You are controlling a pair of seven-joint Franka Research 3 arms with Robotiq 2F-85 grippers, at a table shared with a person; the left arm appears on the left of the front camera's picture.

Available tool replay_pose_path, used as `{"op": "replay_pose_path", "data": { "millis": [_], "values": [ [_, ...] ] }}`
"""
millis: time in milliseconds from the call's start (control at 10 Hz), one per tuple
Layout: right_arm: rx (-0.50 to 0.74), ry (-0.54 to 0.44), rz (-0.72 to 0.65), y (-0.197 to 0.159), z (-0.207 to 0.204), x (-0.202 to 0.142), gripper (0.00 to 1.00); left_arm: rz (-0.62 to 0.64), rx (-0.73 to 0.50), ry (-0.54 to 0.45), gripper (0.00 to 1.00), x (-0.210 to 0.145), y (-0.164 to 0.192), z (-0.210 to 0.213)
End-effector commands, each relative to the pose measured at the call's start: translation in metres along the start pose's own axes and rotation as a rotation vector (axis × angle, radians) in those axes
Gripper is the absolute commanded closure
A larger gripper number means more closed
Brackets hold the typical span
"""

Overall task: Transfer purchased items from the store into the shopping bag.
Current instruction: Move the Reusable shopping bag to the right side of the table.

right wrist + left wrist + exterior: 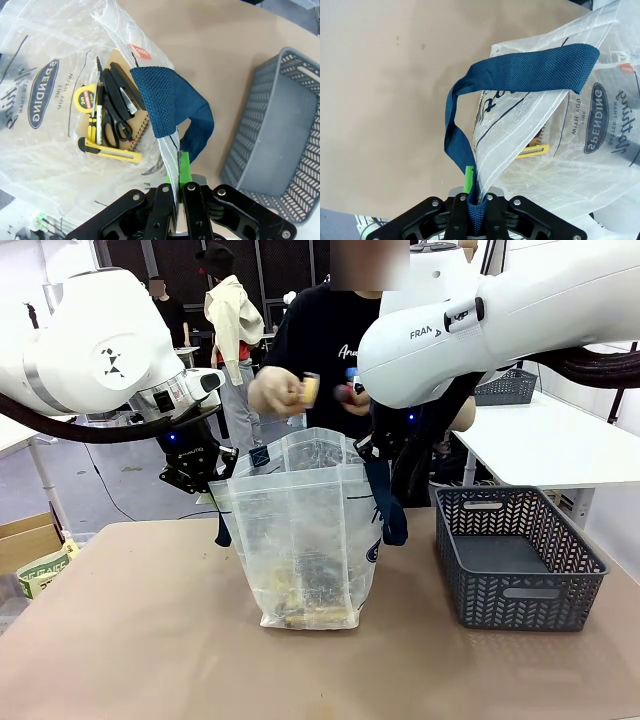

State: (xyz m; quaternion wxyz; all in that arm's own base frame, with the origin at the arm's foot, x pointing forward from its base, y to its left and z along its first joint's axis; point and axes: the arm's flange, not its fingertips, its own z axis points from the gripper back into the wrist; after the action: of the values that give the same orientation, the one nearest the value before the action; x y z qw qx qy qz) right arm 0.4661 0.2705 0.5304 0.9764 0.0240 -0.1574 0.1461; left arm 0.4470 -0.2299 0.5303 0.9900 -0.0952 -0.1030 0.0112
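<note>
Holding the shopping bag (305, 540) upright between them, both grippers sit at its rim.

Front view:
- The left gripper (203, 475) is at the bag's left top corner and the right gripper (383, 448) at its right top corner. Finger closure is hard to read from here.
- The bag stands on the tan table (130, 640) with its mouth pulled open. Dark and yellow items are heaped at the bottom.
- The store (520, 560), a dark grey lattice basket, sits on the table just right of the bag, not touching it.
- A person across the table has both hands (275, 392) raised above the bag's mouth, with a small tan item (311, 390) in one.

Left wrist view:
- The left gripper's (476, 210) 2 fingers are clenched on the navy strap (520, 62) and the bag edge beside it.
- A green pad (468, 180) shows at the pinch.
- The strap loops up and across the translucent wall, which carries a dark oval print.
- A yellow item (534, 150) shows through the plastic.

Right wrist view:
- The right gripper's (177, 192) 2 fingers are clenched on the bag's thin rim, with a green pad (184, 167) against the plastic.
- The second strap (172, 105) folds over just above the pinch. I cannot tell if it is also gripped.
- Inside the bag are black scissors (117, 120), a yellow utility knife (110, 151) and a tape measure (85, 97), all lying on a brown spiral notebook (139, 125).
- The store (280, 140) lies toward picture right, apart from the bag.
</note>
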Motion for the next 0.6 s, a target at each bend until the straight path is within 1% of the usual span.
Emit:
{"op": "replay_pose_path", "data": {
  "millis": [0,500],
  "values": [
    [-0.001,-0.001,-0.003,-0.0013,0.0005,0.0003,1.00,0.004,0.000,-0.001,1.00,0.0008,0.0019,0.0007],
    [-0.001,-0.001,-0.003,-0.0013,0.0005,0.0003,1.00,0.004,0.000,-0.001,1.00,0.0008,0.0019,0.0007]
  ]
}}
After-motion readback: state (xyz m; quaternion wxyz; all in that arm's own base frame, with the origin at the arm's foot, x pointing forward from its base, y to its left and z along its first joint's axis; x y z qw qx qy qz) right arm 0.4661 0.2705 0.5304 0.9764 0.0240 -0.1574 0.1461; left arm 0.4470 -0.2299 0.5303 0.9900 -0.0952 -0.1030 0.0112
